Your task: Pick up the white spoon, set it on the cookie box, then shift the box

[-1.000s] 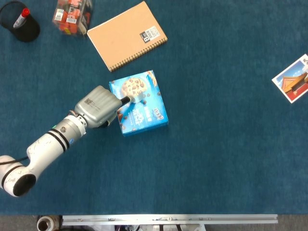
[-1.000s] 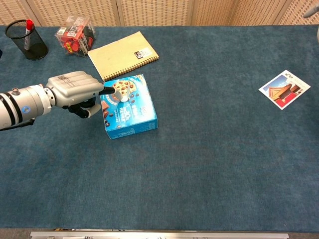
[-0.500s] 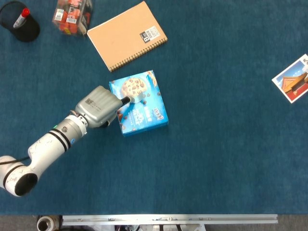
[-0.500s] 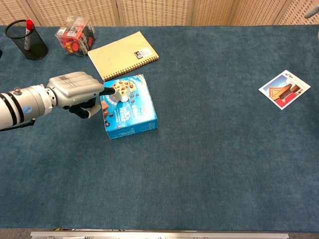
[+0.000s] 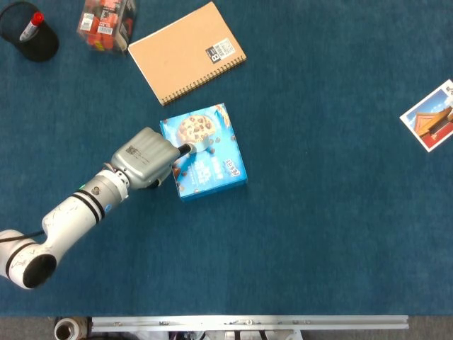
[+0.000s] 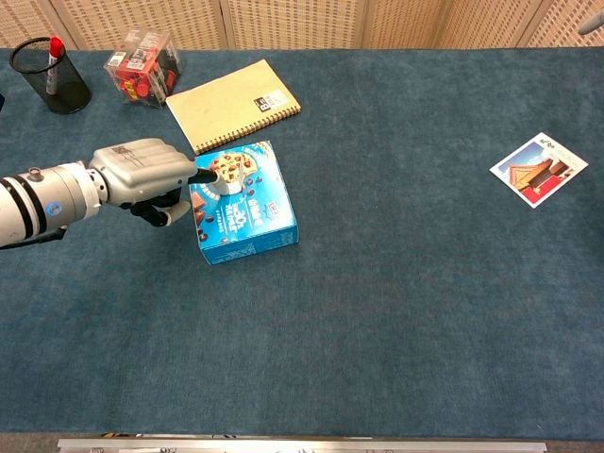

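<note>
The blue cookie box point(image 5: 212, 166) point(image 6: 253, 219) lies flat left of the table's middle, just below the notebook. My left hand point(image 5: 145, 159) point(image 6: 142, 173) is at the box's left edge, fingers curled. It pinches the handle of the white spoon point(image 5: 201, 146) point(image 6: 226, 177), whose bowl sits over the cookie picture on the box top; whether it touches the lid does not show. A grey sliver point(image 6: 593, 25) at the top right edge of the chest view looks like part of my right arm or hand; how its fingers stand is hidden.
A tan spiral notebook point(image 5: 187, 51) point(image 6: 233, 104) lies just behind the box. At the far left stand a black pen cup point(image 5: 30, 34) point(image 6: 51, 64) and a clear box of red items point(image 5: 105, 23) point(image 6: 143, 68). A postcard point(image 5: 429, 115) point(image 6: 538, 168) lies at the right.
The spoon's bowl and my left hand have hardly moved over the box top. The grey sliver at the top right has hardly moved.
</note>
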Robot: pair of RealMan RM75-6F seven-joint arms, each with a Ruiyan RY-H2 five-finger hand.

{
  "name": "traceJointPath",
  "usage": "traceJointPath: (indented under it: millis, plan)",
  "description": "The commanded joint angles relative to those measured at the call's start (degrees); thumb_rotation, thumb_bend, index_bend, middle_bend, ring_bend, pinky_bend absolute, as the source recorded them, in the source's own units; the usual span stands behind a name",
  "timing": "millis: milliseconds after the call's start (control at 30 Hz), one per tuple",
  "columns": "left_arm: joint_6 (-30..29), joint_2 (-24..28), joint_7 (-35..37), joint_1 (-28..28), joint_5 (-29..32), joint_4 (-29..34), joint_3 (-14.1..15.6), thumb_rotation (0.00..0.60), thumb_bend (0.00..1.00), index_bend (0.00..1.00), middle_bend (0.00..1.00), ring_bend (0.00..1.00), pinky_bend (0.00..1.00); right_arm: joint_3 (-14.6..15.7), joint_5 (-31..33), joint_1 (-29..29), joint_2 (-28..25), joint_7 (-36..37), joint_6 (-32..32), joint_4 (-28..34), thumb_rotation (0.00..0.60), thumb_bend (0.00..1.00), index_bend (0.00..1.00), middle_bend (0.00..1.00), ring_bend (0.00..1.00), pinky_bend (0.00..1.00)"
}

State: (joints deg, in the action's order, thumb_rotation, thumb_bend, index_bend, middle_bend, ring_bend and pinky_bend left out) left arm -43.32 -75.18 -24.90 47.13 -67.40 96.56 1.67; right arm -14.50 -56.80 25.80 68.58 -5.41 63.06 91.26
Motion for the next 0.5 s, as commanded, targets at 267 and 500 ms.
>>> traceJointPath:
  millis: [267,500]
  plan:
    - [-2.74,1.65,0.85,-1.01,-0.39,2.02,-0.31,0.6,0.8,0.21,1.0,1.0,1.0,-0.13,-0.02,-0.08,-0.11,-0.04,0.17,0.22,0.6,0.65,0.3,0.78,0.92,1.0]
    - [-7.66,4.23,4.32,-3.85,-3.73,3.12,-0.65,0.6,0.79,0.16,0.98,1.0,1.0,-0.33,-0.28,-0.52,-0.54,0.48,0.83,0.65,0.6,0.65,0.3,0.78,0.92,1.0]
